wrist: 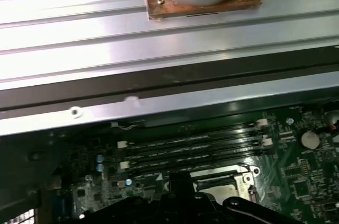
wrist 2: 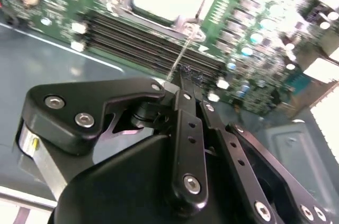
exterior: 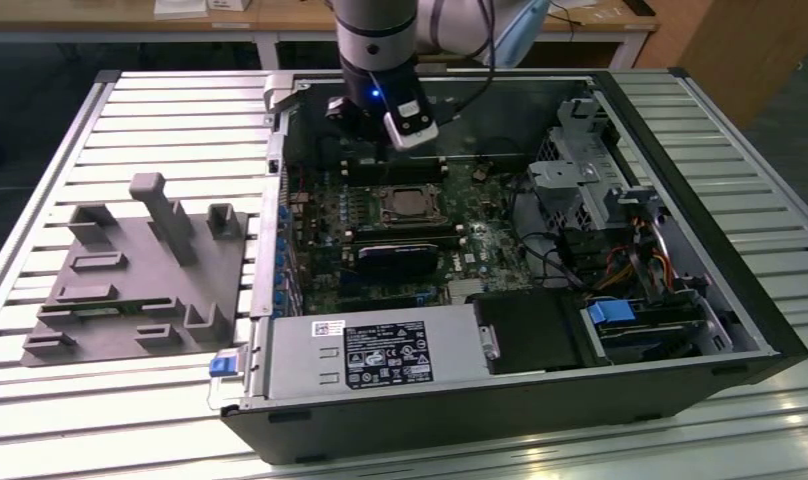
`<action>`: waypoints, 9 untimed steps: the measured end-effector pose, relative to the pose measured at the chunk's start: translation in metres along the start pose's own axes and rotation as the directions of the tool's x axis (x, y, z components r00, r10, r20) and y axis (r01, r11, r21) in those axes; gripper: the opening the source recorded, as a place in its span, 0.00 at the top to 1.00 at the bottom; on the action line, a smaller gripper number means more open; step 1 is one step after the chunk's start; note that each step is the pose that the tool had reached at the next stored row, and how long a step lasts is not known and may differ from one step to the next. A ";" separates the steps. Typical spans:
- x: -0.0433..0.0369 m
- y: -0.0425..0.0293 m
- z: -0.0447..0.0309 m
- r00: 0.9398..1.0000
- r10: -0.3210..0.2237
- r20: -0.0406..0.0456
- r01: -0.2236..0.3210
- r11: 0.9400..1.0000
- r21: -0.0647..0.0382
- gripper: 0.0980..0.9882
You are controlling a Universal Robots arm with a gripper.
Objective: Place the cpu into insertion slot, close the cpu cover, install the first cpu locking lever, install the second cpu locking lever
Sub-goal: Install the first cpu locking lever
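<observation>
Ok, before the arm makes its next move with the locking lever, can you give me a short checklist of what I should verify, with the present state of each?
1. The cpu lying inside the cover's cut-out: ok, in the exterior view.
2. The cpu cover flat around it: ok, as far as the exterior view shows.
3. The gripper holding the locking lever: ok, shut on its end in the second wrist view.
4. That lever latched down: not ok, it slants up from the motherboard.
5. Gripper clear of the memory slots: ok, they look to lie apart, beyond it.
</observation>
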State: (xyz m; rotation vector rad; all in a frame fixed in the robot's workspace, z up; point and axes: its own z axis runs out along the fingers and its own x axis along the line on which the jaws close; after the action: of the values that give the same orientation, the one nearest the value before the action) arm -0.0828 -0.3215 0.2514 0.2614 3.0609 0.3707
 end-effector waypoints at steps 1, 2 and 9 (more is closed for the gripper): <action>-0.0044 0.0007 0.0003 1.000 0.000 0.000 0.000 1.000 0.000 1.00; -0.0080 0.0013 0.0005 1.000 0.000 -0.001 0.000 1.000 0.000 1.00; -0.0130 0.0021 0.0009 1.000 0.000 -0.001 0.000 1.000 0.000 1.00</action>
State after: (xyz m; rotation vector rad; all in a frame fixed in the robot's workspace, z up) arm -0.0696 -0.3215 0.2515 0.2618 3.0618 0.3707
